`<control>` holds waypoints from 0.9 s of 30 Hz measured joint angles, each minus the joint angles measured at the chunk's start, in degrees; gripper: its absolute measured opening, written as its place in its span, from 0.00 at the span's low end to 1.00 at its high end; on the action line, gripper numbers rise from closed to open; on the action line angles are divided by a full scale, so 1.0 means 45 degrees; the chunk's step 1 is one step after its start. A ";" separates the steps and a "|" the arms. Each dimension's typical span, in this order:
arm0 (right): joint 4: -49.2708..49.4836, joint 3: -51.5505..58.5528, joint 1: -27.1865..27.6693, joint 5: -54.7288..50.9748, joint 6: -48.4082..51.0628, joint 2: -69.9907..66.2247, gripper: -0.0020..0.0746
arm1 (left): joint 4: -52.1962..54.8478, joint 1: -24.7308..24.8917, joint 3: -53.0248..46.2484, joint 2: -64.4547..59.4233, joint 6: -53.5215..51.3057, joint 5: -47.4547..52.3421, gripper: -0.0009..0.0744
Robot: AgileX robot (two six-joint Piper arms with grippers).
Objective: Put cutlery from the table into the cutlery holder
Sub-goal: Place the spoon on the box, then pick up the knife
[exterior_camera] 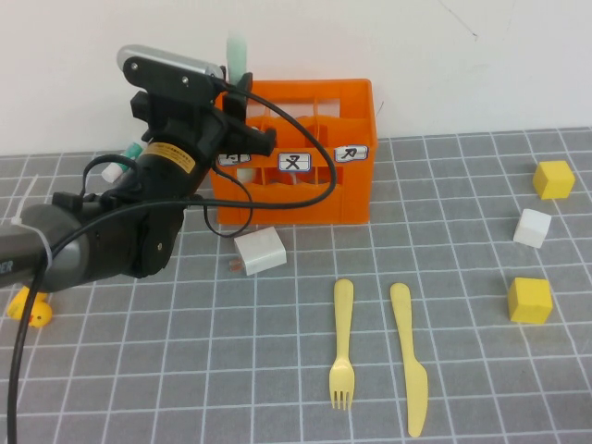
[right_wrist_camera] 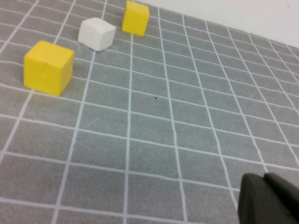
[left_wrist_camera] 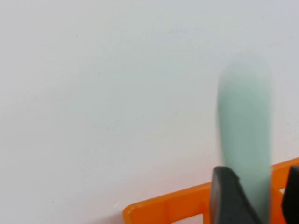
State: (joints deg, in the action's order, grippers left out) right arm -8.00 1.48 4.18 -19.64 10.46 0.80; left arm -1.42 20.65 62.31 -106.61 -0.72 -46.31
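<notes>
My left gripper [exterior_camera: 242,97] is opening around the pale mint-green spoon [exterior_camera: 237,51], upright over the left end of the orange cutlery holder [exterior_camera: 314,194]. In the left wrist view the spoon [left_wrist_camera: 245,135] stands between the dark fingers [left_wrist_camera: 228,196], with the holder's rim [left_wrist_camera: 163,205] below. The yellow fork [exterior_camera: 342,342] and yellow knife [exterior_camera: 410,356] lie side by side on the table [exterior_camera: 185,370] in front of the holder. The grey fork is hidden. My right gripper [right_wrist_camera: 268,198] is shut and empty low over the table, out of the high view.
A white block [exterior_camera: 260,251] lies by the holder's front left corner. Two yellow cubes [exterior_camera: 553,178] [exterior_camera: 529,299] and a white cube [exterior_camera: 532,228] sit at the right. A white-and-green tube [exterior_camera: 125,159] lies behind the left arm. A small yellow object [exterior_camera: 28,310] sits far left.
</notes>
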 joint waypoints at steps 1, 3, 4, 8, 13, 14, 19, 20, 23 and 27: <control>0.0000 0.0000 0.0000 0.0000 0.0000 0.0000 0.02 | 0.0000 0.0000 0.0000 0.0000 0.0000 0.0027 0.36; 0.0000 0.0000 0.0000 0.0000 0.0000 0.0000 0.02 | 0.0000 0.0000 0.0000 0.0000 -0.0021 0.0027 0.40; 0.0000 0.0000 0.0000 0.0000 0.0000 0.0000 0.02 | 0.0000 0.0000 0.0000 0.0000 -0.0021 0.0027 0.41; 0.0000 0.0000 0.0000 0.0000 0.0000 0.0000 0.02 | -0.0054 0.0000 0.0000 0.0000 -0.0118 0.0000 0.42; 0.0000 0.0000 0.0000 0.0000 0.0000 0.0000 0.02 | -0.0137 0.0000 0.0000 0.0596 -0.0624 -0.0065 0.41; 0.0000 0.0000 0.0000 0.0000 0.0000 0.0000 0.02 | -0.0203 0.0027 0.0000 0.0986 -0.0776 0.0159 0.38; 0.0000 0.0000 0.0000 0.0000 0.0000 0.0000 0.02 | -0.0324 0.0194 0.0000 0.4016 -0.1124 0.3330 0.17; 0.0000 0.0000 0.0000 0.0000 0.0000 0.0000 0.02 | -0.0324 0.0219 0.0000 0.4581 -0.1187 0.4041 0.13; 0.0000 0.0000 0.0000 0.0000 0.0000 0.0000 0.02 | -0.0212 0.0220 0.0000 0.6430 -0.1342 0.6571 0.05; 0.0000 0.0000 0.0000 0.0000 0.0000 0.0000 0.02 | -0.0134 0.0220 0.0000 0.8585 -0.1424 0.9707 0.02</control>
State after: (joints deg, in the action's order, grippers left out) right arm -8.00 1.48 4.18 -19.64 10.46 0.80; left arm -2.02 21.63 62.31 -67.98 -7.12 -2.63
